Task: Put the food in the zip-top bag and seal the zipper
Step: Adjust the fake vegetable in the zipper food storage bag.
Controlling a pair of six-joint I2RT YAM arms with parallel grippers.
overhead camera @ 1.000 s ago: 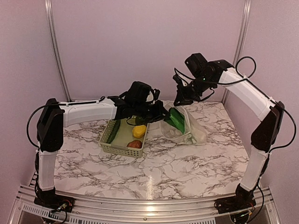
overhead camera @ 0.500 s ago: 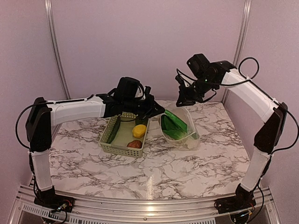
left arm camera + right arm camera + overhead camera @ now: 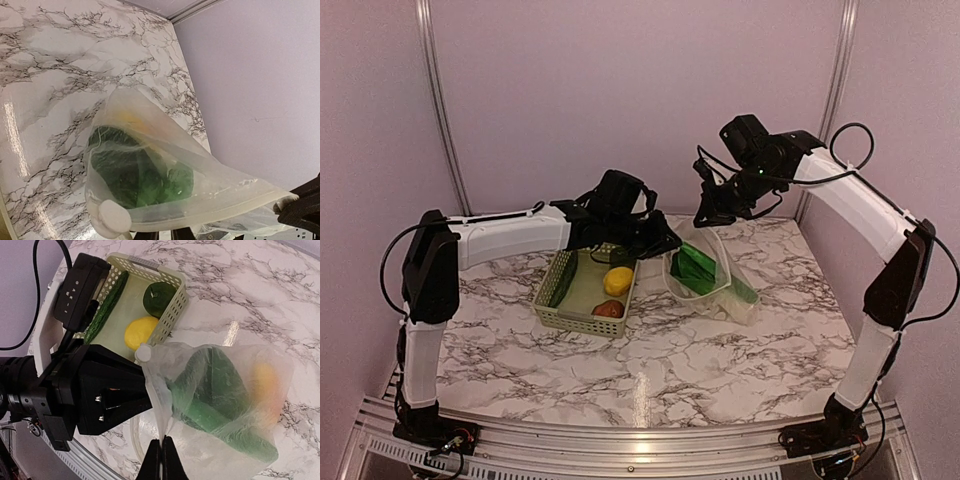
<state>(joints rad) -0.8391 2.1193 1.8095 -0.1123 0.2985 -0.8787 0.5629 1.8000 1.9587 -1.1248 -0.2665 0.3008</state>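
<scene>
While both my arms reach over the far half of the table [image 3: 670, 370], the zip-top bag [image 3: 718, 282] hangs between them, a little right of the middle, with its lower end down at the table. My right jaws [image 3: 161, 445] are closed on the thin edge of the bag from above. My left jaws [image 3: 664, 244] are almost fully closed and push a green vegetable in at the mouth. Inside the bag lie a dark green vegetable [image 3: 210, 390] and an orange-yellow fruit [image 3: 263, 376]. The pale green basket [image 3: 565, 322], just left of the bag, holds a long green vegetable [image 3: 563, 280], a yellow fruit [image 3: 617, 281], a brown piece [image 3: 609, 309] and a round dark green piece [image 3: 159, 296].
</scene>
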